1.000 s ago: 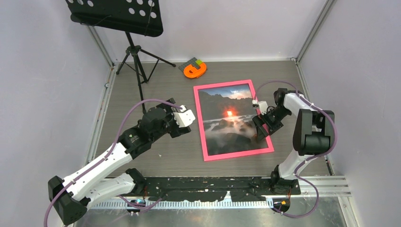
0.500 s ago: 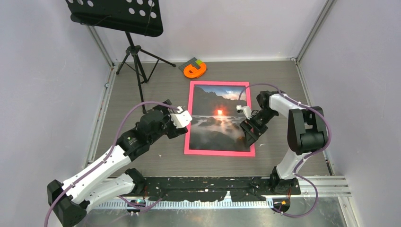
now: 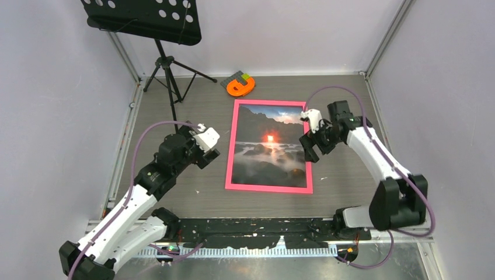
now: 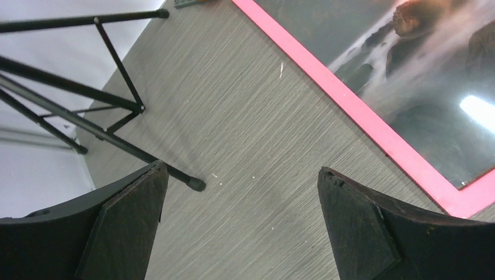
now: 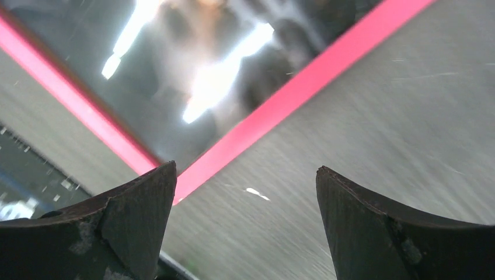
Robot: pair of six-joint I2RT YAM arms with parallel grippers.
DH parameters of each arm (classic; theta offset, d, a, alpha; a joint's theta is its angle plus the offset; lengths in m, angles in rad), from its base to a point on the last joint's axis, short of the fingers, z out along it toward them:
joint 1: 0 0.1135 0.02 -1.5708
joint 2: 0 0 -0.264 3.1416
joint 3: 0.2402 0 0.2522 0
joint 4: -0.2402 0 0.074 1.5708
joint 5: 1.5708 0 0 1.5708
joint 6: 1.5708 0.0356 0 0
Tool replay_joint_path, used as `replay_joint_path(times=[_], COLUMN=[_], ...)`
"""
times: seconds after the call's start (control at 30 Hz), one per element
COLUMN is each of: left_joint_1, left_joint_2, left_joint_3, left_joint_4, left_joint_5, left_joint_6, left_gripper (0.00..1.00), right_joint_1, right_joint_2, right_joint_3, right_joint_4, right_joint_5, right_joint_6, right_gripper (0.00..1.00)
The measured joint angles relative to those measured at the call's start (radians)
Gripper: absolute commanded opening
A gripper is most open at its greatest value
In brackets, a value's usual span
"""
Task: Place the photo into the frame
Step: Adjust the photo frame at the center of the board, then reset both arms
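Pulled back: left pincer (image 3: 211, 156), right pincer (image 3: 310, 150), both wide; glossy photo (image 3: 268, 149) inside thin pink frame (image 3: 268, 188).

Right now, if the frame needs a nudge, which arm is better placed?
Probably the right: the right claw hangs open at the frame's right edge, while the left claw sits apart over the table.

Even bright light, white glare on the photo (image 5: 222, 81), blurry right wrist view.
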Motion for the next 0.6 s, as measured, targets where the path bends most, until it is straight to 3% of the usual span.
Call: replay_joint_path(times=[0.33, 0.6], left_joint_1=[0.180, 0.331], left_joint_2=[-0.016, -0.001], left_joint_3=[-0.003, 0.079], left_joint_4=[-0.001, -0.084], left_joint_5=[0.067, 0.071], left_joint_6=[-0.177, -0.274], left_gripper=[0.99, 1.00], right_joint_1=[-0.040, -0.148], right_joint_2=[-0.352, -0.428], right_joint_3=[-0.119, -0.139], right_joint_4=[0.233, 0.288], right_joint_5=[0.239, 0.308], right_joint_6=[0.165, 0.257], right_gripper=[0.95, 0.95])
